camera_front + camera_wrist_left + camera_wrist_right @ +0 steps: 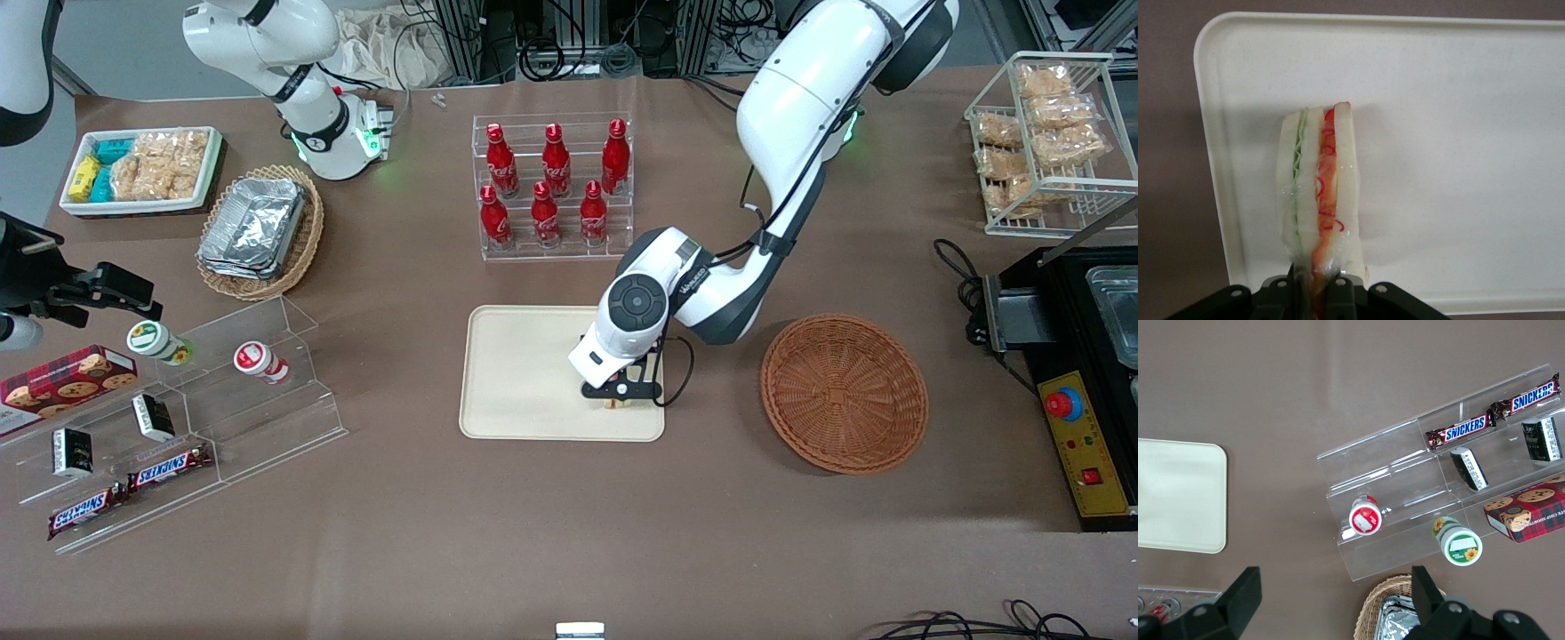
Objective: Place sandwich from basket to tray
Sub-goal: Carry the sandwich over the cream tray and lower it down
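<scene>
Holding the sandwich [1317, 193] over the tray [516, 373], we are in the placing step of the task. The gripper [620, 394] is clamped on one end of the wedge: in the left wrist view its black fingers pinch the bread, and the slices with the red and green filling hang out over the cream surface. In the front view only a small bit of the sandwich shows under the gripper, which sits over the part of the tray toward the working arm's end of the table and close to the rim nearest the front camera.

The round reddish-brown wicker basket [845, 391] stands beside the tray, toward the working arm's end, with nothing in it that we can see. So we judge the pick and the carry as done, and the set-down as what remains.

We cannot tell whether the sandwich already touches the tray or hangs just above it; the soft shadow beside it in the wrist view suggests it is close to the surface. The next move, as we read it, calls for lowering until the bread rests on the tray, then parting the fingers and lifting straight up. The wedge is held upright on a narrow edge, so we expect it may tip onto a flat face when let go. It is also near the rim, and a tip toward that rim could leave it partly off the tray.
</scene>
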Robot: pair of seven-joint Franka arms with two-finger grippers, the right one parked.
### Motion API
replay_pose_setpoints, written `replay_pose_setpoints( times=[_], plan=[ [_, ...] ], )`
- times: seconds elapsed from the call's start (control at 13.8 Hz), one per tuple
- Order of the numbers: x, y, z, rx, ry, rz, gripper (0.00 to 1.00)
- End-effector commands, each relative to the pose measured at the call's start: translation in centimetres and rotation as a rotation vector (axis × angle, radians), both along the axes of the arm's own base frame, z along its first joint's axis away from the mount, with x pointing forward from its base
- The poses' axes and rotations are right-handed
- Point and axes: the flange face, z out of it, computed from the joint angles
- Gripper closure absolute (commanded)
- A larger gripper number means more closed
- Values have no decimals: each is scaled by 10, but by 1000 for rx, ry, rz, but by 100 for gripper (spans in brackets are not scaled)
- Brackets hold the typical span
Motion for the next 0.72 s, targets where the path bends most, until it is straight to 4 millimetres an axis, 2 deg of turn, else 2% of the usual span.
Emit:
replay_pose_setpoints(
  times=[0.0,0.07,0.14,0.29,0.58,0.65],
  plan=[
    [5,-6,-8,7,-20,-21,89],
    [5,-5,-13,13,-17,-24,82],
    [5,-6,-14,10,-21,-22,81],
    [4,-7,-16,10,-19,-23,72],
    [5,-5,-17,15,-22,-29,39],
    [6,-6,-16,15,-23,-28,37]
  ],
)
